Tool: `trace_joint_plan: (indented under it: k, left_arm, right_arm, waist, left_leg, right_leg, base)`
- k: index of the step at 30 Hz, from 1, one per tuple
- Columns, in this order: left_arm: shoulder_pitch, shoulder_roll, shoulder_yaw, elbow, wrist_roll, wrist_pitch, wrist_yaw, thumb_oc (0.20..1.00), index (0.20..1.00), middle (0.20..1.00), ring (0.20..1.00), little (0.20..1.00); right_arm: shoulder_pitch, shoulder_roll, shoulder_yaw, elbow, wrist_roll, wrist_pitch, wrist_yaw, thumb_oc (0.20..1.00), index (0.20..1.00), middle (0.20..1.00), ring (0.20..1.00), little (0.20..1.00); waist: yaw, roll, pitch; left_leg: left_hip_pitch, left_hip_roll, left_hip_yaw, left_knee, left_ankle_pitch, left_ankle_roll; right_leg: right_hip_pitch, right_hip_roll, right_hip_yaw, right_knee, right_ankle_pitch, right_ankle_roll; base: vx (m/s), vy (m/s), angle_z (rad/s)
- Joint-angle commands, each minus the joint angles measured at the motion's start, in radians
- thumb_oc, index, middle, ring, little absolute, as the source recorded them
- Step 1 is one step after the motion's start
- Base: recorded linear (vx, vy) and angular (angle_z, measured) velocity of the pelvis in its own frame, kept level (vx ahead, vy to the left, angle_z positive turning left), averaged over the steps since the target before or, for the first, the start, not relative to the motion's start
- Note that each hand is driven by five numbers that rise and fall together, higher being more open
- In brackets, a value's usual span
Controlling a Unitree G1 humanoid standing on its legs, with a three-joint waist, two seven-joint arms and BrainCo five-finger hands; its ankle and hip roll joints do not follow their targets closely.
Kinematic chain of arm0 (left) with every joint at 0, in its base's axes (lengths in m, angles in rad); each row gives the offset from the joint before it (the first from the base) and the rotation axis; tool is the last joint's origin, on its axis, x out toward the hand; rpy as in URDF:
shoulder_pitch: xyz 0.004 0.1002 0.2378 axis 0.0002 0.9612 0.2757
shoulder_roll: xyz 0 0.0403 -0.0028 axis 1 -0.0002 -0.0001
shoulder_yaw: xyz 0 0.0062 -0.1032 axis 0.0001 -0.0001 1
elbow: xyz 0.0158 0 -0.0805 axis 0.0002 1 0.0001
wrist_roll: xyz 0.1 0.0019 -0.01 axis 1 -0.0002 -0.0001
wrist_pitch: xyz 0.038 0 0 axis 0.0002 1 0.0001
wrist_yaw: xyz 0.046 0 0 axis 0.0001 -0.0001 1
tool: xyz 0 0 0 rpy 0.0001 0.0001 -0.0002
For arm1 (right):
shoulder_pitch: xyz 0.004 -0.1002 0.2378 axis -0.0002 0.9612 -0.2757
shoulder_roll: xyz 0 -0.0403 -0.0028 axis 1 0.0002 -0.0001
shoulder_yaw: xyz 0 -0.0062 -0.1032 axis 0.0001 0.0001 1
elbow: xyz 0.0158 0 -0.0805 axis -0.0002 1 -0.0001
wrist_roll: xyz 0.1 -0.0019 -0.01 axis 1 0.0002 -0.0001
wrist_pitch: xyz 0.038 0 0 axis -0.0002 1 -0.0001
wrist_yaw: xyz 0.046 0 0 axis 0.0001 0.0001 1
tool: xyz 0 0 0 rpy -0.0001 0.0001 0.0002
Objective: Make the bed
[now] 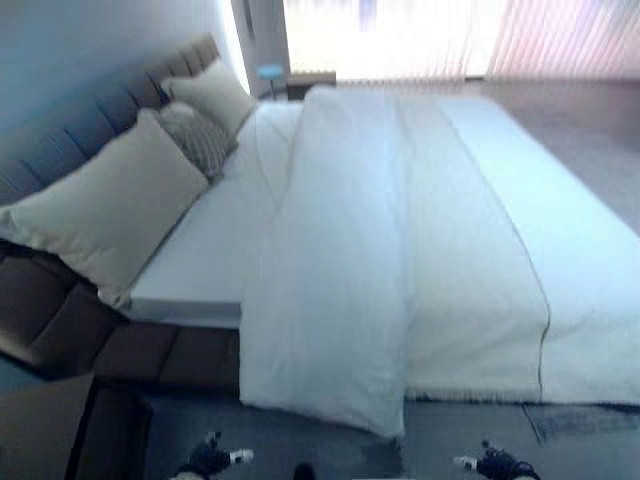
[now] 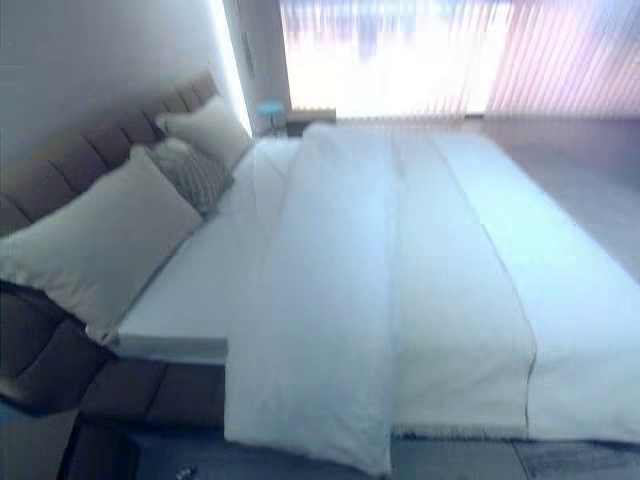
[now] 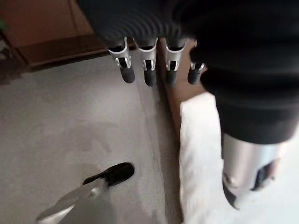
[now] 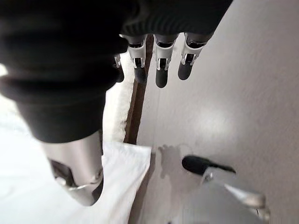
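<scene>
Nearest us, our left hand point(image 3: 154, 65) and right hand point(image 4: 159, 60) hang empty with straight fingers above the grey floor point(image 3: 70, 126). Beyond, the white duvet point(image 1: 340, 260) lies folded back along the mattress; cream pillows point(image 1: 110, 215) lean on the brown padded headboard point(image 1: 90, 125).

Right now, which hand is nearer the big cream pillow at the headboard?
Left. The left hand hangs low by the bed's near edge, on the big cream pillow's side; the right hand hangs farther along, toward the foot.
</scene>
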Motion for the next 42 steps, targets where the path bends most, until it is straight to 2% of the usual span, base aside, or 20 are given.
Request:
trace_joint_plan:
  k: [1, 3, 9, 42]
  left_arm:
    - [-0.035, -0.012, 0.037, 0.056, 0.044, 0.027, -0.017, 1.0, 1.0, 1.0, 1.0, 1.0]
    - [-0.012, -0.027, 0.049, 0.099, 0.056, 0.035, -0.028, 1.0, 1.0, 1.0, 1.0, 1.0]
    - [0.007, -0.042, 0.052, 0.108, 0.053, 0.039, -0.042, 1.0, 1.0, 1.0, 1.0, 1.0]
    - [0.015, -0.059, 0.023, 0.087, 0.056, 0.045, -0.044, 1.0, 1.0, 1.0, 1.0, 1.0]
  right_arm:
    - [-0.029, -0.009, 0.02, 0.036, -0.065, 0.024, 0.015, 1.0, 1.0, 1.0, 1.0, 1.0]
    - [-0.019, -0.001, 0.035, 0.063, -0.1, 0.034, 0.029, 1.0, 1.0, 1.0, 1.0, 1.0]
    - [-0.014, 0.006, 0.039, 0.077, -0.115, 0.042, 0.037, 1.0, 1.0, 1.0, 1.0, 1.0]
    - [-0.007, 0.034, 0.089, 0.091, -0.151, 0.041, 0.046, 1.0, 1.0, 1.0, 1.0, 1.0]
  waist:
    - [0.007, -0.04, 0.002]
    - [0.015, -0.044, -0.027]
    - [0.024, -0.051, -0.044]
    - [0.023, -0.058, -0.041]
  left_leg:
    - [0.031, -0.081, 0.029, 0.03, -0.094, 0.008]
    - [0.054, -0.078, 0.034, 0.002, -0.09, 0.008]
    - [0.054, -0.076, 0.035, 0.002, -0.084, 0.004]
    - [0.107, -0.066, 0.046, 0.002, -0.12, 0.003]
  right_leg:
    - [0.023, 0.025, 0.018, -0.083, 0.058, 0.07]
    - [0.043, 0.029, 0.018, -0.108, 0.063, 0.071]
    - [0.057, 0.031, 0.004, -0.123, 0.07, 0.073]
    - [0.123, 0.033, 0.001, -0.155, 0.06, 0.075]
  base:
    - [0.02, -0.013, -0.03]
    - [0.01, -0.011, 0.04]
    - [-0.01, -0.013, 0.0]
    - [0.0, -0.001, 0.0]
